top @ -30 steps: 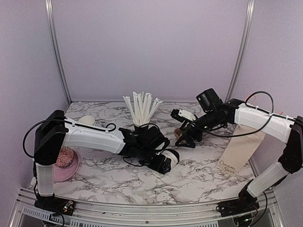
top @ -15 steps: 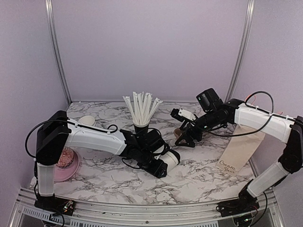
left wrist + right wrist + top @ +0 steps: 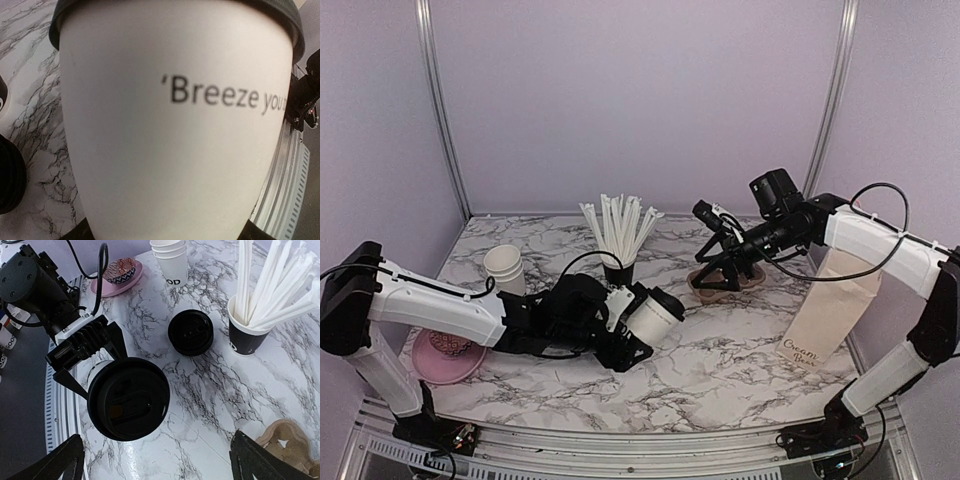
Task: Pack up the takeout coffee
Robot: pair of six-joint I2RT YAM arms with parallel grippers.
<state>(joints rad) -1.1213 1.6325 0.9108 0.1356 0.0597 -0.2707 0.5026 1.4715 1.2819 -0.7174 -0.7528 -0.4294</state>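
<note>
Our left claw (image 3: 635,328) grips the lidded coffee cup (image 3: 655,315), tilted above the tabletop (image 3: 740,350); our right claw (image 3: 718,268) gapes wide near the brown carrier (image 3: 750,280). We fear the tilt slips it loose

Lidded cup (image 3: 650,320) in left jaws

Soft even light, blurry lettering on cup (image 3: 170,130)
</note>
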